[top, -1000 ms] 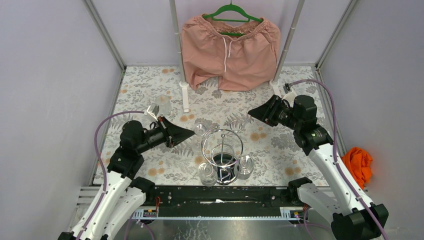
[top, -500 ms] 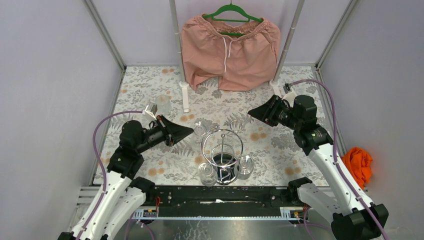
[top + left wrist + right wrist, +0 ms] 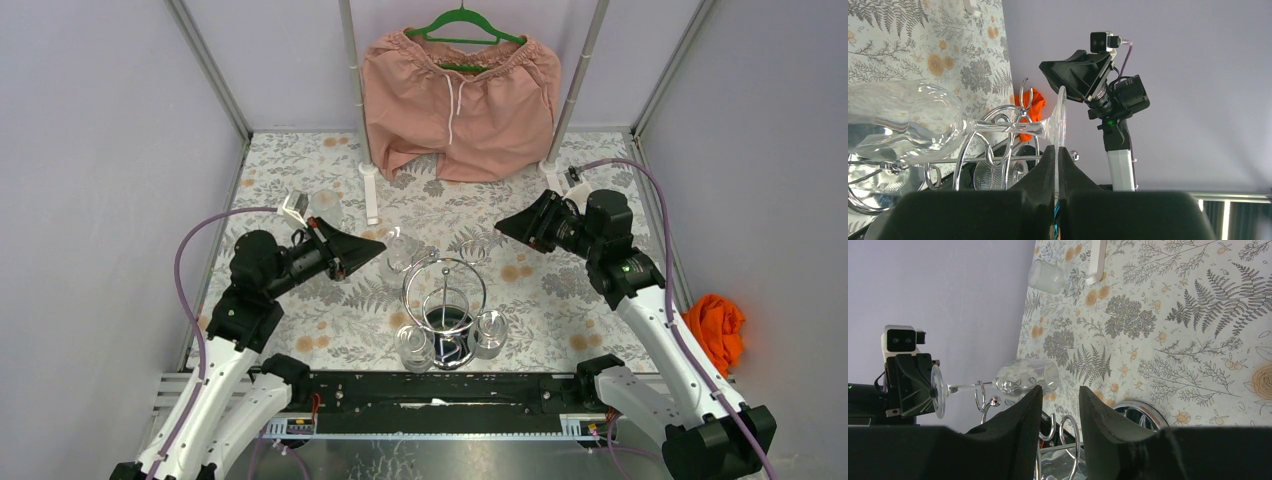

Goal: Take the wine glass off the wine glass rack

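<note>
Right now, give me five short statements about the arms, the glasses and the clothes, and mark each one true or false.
1. The left gripper is shut on the foot of a wine glass. True.
2. The right gripper grips a glass. False: it is open and empty.
3. The wine glass stands upright. False: it lies sideways in the air, its stem at a ring of the rack.
4. Pink shorts hang on a green hanger at the back. True.
5. The rack has no other glass. False: a second glass and a third glass are at its near side.
</note>
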